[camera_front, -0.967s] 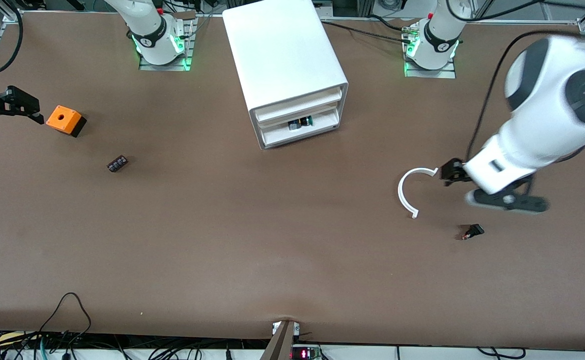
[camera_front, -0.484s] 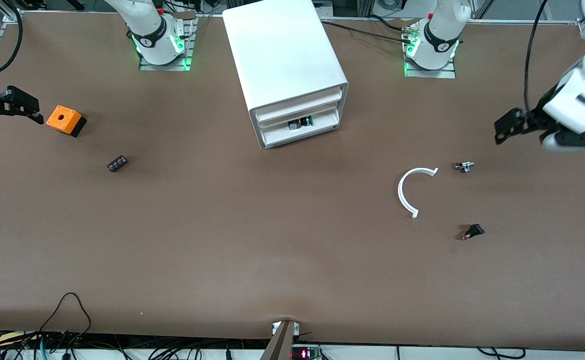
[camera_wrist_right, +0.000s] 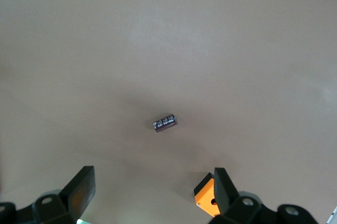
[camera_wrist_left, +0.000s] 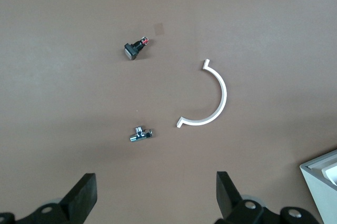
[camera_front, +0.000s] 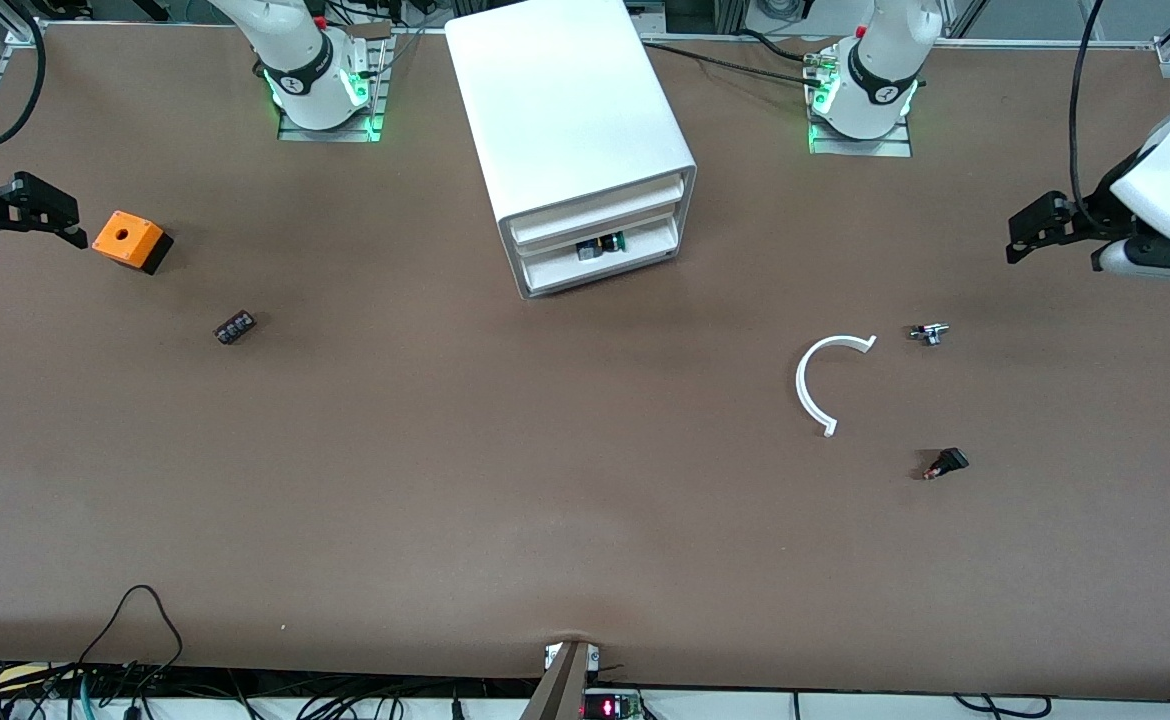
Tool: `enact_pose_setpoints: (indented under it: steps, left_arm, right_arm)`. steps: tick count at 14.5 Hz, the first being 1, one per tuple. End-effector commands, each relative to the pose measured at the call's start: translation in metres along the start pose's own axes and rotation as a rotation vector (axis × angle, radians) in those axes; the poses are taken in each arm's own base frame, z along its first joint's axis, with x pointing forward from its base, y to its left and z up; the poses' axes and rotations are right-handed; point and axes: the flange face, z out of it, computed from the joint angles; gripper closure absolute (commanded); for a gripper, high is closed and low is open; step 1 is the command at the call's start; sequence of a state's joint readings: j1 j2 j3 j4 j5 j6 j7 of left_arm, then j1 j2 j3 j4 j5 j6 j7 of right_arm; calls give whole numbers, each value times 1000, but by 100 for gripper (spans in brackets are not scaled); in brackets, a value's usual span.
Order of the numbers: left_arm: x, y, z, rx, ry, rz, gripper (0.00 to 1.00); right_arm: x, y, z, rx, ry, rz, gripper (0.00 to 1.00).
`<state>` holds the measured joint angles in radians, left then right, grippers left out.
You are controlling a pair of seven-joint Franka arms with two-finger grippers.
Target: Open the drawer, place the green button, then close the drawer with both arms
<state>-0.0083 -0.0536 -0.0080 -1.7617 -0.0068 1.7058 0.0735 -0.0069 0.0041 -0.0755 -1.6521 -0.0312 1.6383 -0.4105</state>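
The white cabinet [camera_front: 565,120] stands mid-table near the bases. The green-capped button [camera_front: 602,244] lies in its lowest drawer [camera_front: 645,240], whose front sits near the cabinet's face. My left gripper [camera_front: 1025,228] is open and empty, up over the left arm's end of the table. In the left wrist view its fingers [camera_wrist_left: 84,200] stand wide apart round bare table [camera_wrist_left: 155,197]. My right gripper [camera_front: 60,215] is open and empty, over the right arm's end beside the orange box [camera_front: 128,240]. In the right wrist view [camera_wrist_right: 151,188] the orange box [camera_wrist_right: 205,200] shows by one finger.
A white half-ring [camera_front: 820,380] [camera_wrist_left: 210,98], a small silver part [camera_front: 928,333] [camera_wrist_left: 140,134] and a black-and-red switch [camera_front: 945,463] [camera_wrist_left: 135,48] lie toward the left arm's end. A small black component [camera_front: 234,327] [camera_wrist_right: 165,123] lies nearer the front camera than the orange box.
My left arm has swung away from beside the white half-ring, out to the left arm's end of the table. The small silver part now shows. The right arm has not moved.
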Motion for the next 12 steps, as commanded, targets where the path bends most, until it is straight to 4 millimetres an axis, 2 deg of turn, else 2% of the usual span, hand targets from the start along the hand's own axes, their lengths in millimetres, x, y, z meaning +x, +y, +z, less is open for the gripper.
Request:
enact_pose_setpoints:
  steps: [1, 4, 7, 12]
  left_arm:
    - [7, -1, -5, 22, 5, 30, 0]
    - [8, -1, -5, 22, 3, 31, 0]
    - [10, 13, -8, 23, 8, 51, 0]
    - [9, 14, -9, 24, 5, 53, 0]
  right_arm:
    - [-1, 2, 0, 10, 5, 2, 0]
    - [-2, 2, -1, 10, 5, 2, 0]
    - [-1, 2, 0, 10, 5, 0, 0]
    - [-1, 3, -1, 7, 12, 2, 0]
